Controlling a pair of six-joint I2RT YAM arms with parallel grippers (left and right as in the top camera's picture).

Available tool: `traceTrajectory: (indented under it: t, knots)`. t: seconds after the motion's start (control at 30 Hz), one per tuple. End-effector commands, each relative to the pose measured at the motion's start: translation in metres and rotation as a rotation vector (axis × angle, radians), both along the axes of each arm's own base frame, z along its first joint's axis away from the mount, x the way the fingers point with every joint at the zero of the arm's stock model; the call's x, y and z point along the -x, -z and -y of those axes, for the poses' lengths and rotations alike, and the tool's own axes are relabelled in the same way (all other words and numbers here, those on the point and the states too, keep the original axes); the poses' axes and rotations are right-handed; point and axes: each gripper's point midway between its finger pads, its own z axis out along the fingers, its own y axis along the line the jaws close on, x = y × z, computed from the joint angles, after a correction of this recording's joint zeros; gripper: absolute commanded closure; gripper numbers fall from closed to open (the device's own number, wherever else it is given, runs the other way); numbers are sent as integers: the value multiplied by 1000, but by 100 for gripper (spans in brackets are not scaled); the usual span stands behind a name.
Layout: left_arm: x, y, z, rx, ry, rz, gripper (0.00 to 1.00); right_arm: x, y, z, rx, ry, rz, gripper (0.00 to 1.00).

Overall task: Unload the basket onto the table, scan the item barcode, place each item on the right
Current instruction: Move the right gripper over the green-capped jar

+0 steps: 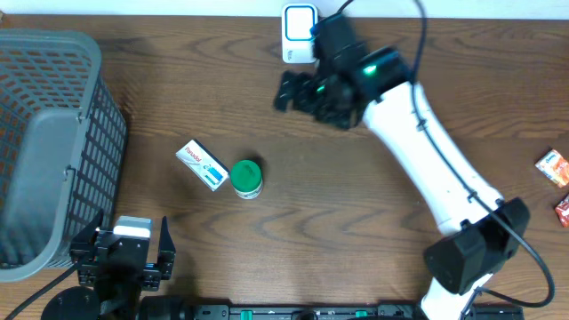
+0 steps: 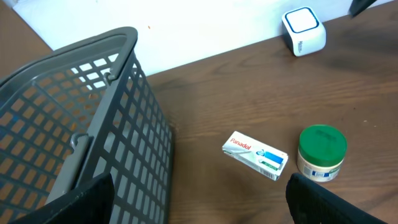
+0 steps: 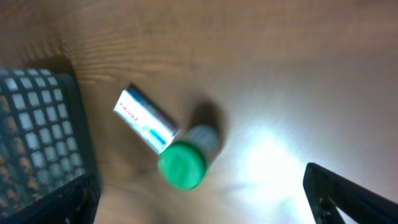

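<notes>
A white Panadol box (image 1: 202, 164) (image 2: 255, 156) (image 3: 145, 121) lies flat mid-table. A small jar with a green lid (image 1: 246, 177) (image 2: 321, 152) (image 3: 183, 163) stands right beside it. The white barcode scanner (image 1: 300, 31) (image 2: 303, 30) sits at the table's far edge. My right gripper (image 1: 286, 92) (image 3: 202, 205) hovers open just in front of the scanner, well above and behind the two items, holding nothing. My left gripper (image 1: 126, 240) (image 2: 202, 205) rests open near the front left, short of the box, also holding nothing.
A grey mesh basket (image 1: 44, 147) (image 2: 81, 112) (image 3: 31, 137) fills the left side, close to my left gripper. Two orange packets (image 1: 553, 167) lie at the right edge. The right arm's white link (image 1: 436, 151) spans the table diagonally.
</notes>
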Motion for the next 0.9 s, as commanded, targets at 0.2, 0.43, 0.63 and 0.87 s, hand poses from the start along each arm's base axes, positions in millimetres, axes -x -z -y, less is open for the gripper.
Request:
traceTrajectory:
  t: [0.2, 0.43, 0.63, 0.87]
  knots:
    - [0, 1, 0, 12, -3, -3, 13, 29, 36, -39, -21, 576, -245, 1]
    - [0, 1, 0, 12, -3, -3, 14, 40, 95, -71, 2, 609, -429, 1]
    - [0, 1, 0, 12, -3, -3, 14, 54, 144, -89, 37, 575, -574, 1]
    - [0, 0, 0, 12, -3, -2, 14, 60, 156, -101, 40, 549, -585, 1]
